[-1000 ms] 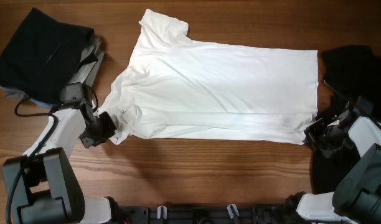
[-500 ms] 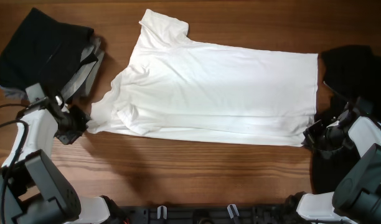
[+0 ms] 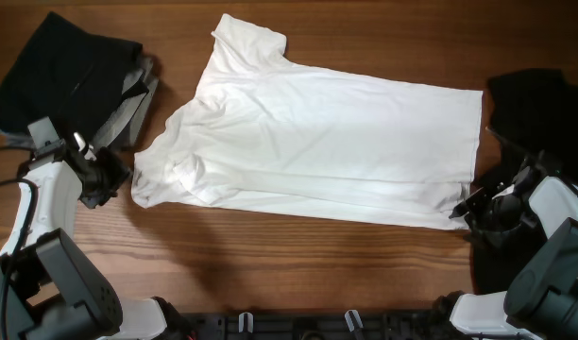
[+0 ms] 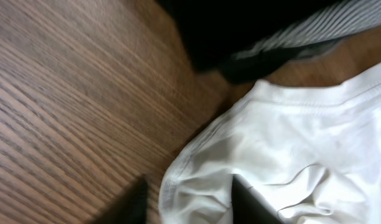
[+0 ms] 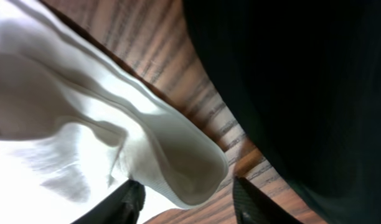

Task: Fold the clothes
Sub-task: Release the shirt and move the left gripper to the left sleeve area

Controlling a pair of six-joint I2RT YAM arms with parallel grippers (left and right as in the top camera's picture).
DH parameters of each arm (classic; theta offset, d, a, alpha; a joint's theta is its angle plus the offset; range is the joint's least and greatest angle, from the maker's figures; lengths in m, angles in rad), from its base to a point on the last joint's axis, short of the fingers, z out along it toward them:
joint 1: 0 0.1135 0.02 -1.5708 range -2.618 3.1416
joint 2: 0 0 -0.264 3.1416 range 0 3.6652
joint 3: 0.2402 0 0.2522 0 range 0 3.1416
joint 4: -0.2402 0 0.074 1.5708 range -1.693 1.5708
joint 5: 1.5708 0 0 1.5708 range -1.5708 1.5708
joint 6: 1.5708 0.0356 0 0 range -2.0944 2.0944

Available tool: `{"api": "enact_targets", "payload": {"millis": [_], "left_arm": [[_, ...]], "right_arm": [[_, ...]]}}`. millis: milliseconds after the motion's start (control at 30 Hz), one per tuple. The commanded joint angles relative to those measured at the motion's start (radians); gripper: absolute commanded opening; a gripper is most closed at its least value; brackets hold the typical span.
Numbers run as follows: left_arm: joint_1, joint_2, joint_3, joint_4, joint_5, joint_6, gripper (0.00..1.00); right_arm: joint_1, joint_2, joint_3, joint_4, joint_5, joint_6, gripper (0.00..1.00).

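Nearest the robot, a broad band of bare worktop (image 3: 298,264) runs along the shirt's lower hem. At 9 o'clock the left end effector (image 4: 189,200) has its fingers parted and grips nothing; the sleeve's edge lies loose on the worktop just to their right. At 4 o'clock the right end effector (image 5: 189,200) is likewise parted, with the bunched hem corner between its fingers. The white T-shirt (image 3: 327,142) lies spread mid-worktop. Farther off, dark garments (image 3: 62,80) sit at 10 o'clock and a black cloth (image 3: 539,104) at 3, just beside the shirt's edge.
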Motion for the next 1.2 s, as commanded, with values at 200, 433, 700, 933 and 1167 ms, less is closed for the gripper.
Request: {"api": "enact_targets", "payload": {"millis": [200,433,700,933,1167], "left_arm": [[-0.037,-0.006,0.070,-0.095,0.311,0.149,0.48],[-0.382,-0.004,0.046,-0.157,0.232,0.241,0.58],[-0.561,0.068,0.016,-0.142,0.158,0.211,0.54],[-0.576,0.153,0.016,-0.137,0.064,0.244,0.43],[-0.578,0.168,0.016,-0.135,0.051,0.248,0.44]], "right_arm": [[-0.006,0.013,0.202,-0.105,-0.003,0.007,0.58],[-0.006,-0.100,0.232,-0.071,-0.215,-0.043,0.59],[-0.006,-0.159,0.232,-0.071,-0.213,-0.069,0.64],[-0.006,-0.159,0.232,-0.060,-0.203,-0.070,0.65],[-0.006,-0.159,0.232,-0.057,-0.187,-0.069,0.66]]}}
